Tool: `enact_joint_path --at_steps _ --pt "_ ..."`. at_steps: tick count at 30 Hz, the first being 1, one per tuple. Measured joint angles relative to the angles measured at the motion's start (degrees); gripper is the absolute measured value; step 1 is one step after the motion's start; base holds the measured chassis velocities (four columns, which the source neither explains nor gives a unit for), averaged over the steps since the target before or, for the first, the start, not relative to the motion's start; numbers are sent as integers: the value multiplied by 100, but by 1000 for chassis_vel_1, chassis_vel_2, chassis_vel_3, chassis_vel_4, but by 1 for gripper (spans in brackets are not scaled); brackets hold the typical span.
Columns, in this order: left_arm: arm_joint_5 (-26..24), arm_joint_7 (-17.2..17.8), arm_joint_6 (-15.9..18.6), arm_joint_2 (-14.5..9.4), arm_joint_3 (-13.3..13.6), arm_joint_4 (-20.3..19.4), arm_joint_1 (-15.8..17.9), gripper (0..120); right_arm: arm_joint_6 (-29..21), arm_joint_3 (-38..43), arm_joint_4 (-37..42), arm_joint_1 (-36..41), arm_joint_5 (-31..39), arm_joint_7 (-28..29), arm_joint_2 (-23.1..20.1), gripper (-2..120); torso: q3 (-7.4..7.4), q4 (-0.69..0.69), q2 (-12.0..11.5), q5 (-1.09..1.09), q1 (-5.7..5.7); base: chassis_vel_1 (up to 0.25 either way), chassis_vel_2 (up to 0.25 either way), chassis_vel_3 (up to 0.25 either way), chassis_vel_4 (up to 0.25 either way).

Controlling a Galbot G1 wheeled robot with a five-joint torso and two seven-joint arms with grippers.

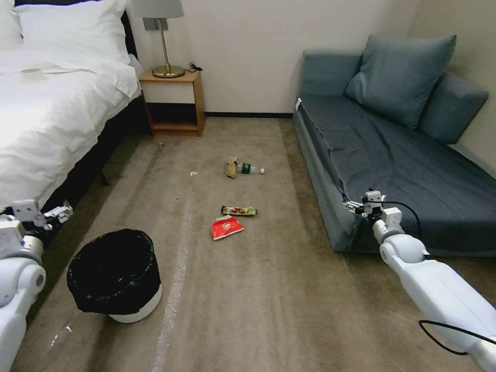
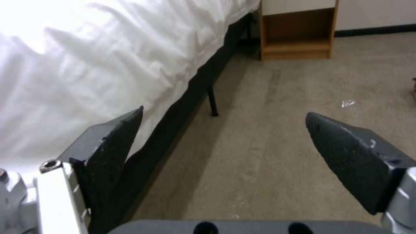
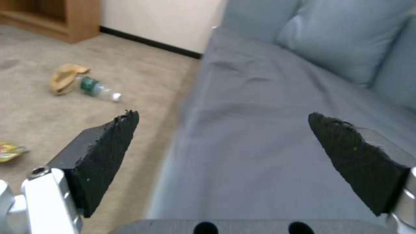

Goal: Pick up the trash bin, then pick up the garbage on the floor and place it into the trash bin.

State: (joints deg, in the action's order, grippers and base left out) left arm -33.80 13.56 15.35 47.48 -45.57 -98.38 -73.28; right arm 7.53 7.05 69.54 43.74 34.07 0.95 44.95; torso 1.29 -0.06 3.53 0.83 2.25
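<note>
The trash bin (image 1: 114,275), white with a black liner, stands upright on the carpet at the front left. The garbage lies mid-floor: a red snack bag (image 1: 226,227), a yellow-brown snack wrapper (image 1: 238,211), a tan paper wrapper (image 1: 231,167) and a clear green-labelled bottle (image 1: 251,169) beside it. The bottle (image 3: 96,88), the tan wrapper (image 3: 65,78) and the yellow wrapper (image 3: 9,151) also appear in the right wrist view. My left gripper (image 1: 63,212) hovers open by the bed, above and left of the bin. My right gripper (image 1: 353,205) is open at the sofa's front edge, empty.
A white bed (image 1: 46,108) lines the left side, with a wooden nightstand (image 1: 173,103) and lamp at the back. A blue-grey sofa (image 1: 403,160) fills the right. A small clear scrap (image 1: 194,173) lies on the carpet. Open carpet runs down the middle.
</note>
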Motion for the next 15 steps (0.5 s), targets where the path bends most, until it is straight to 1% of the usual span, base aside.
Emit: enact_joint_path --at_steps 1,2,3,5,6,7,8,9,10,11,12,13,15 --pt "0 0 0 0 0 0 0 100 0 0 0 0 0 0 0 100 0 0 0 0 0 0 0 0 0" --pt "-3 4 2 -7 -1 -8 -5 100 0 112 113 42 44 6 -151 100 0 -4 0 3 0 0 0 0 0" --pt "-31 15 31 -39 2 -47 -45 100 -4 170 224 61 79 6 -243 100 0 -1 0 10 0 0 0 0 0" --pt "-58 29 53 -68 2 -71 -77 100 -18 193 292 71 109 11 -300 100 0 1 0 10 0 0 0 0 0" --pt "-140 65 107 -161 2 -136 -162 100 -57 216 384 89 149 16 -364 100 1 2 0 8 0 0 0 0 0" --pt "-140 65 107 -161 2 -136 -162 100 -57 216 384 89 149 16 -364 100 1 2 0 8 0 0 0 0 0" --pt "-332 148 238 -383 -7 -271 -352 100 -135 234 529 119 217 43 -455 100 0 5 0 6 0 0 0 0 0" --pt "-730 315 506 -841 -44 -536 -733 100 -219 247 739 169 297 91 -576 100 0 6 0 5 0 0 0 0 0" --pt "-730 315 506 -841 -44 -536 -733 100 -219 247 739 169 297 91 -576 100 0 6 0 5 0 0 0 0 0" --pt "-989 414 673 -1139 -69 -707 -972 100 -258 247 869 209 337 125 -636 100 0 6 0 1 0 0 0 0 0" --pt "-1115 447 751 -1243 -90 -800 -1066 100 -293 247 956 250 364 147 -666 100 0 7 0 -1 0 0 0 0 0" --pt "-1115 447 751 -1243 -90 -800 -1066 100 -293 247 956 250 364 147 -666 100 0 7 0 -1 0 0 0 0 0" --pt "-1237 458 832 -1329 -132 -901 -1152 100 -354 247 1155 384 411 191 -721 100 0 4 0 6 0 0 0 0 0"
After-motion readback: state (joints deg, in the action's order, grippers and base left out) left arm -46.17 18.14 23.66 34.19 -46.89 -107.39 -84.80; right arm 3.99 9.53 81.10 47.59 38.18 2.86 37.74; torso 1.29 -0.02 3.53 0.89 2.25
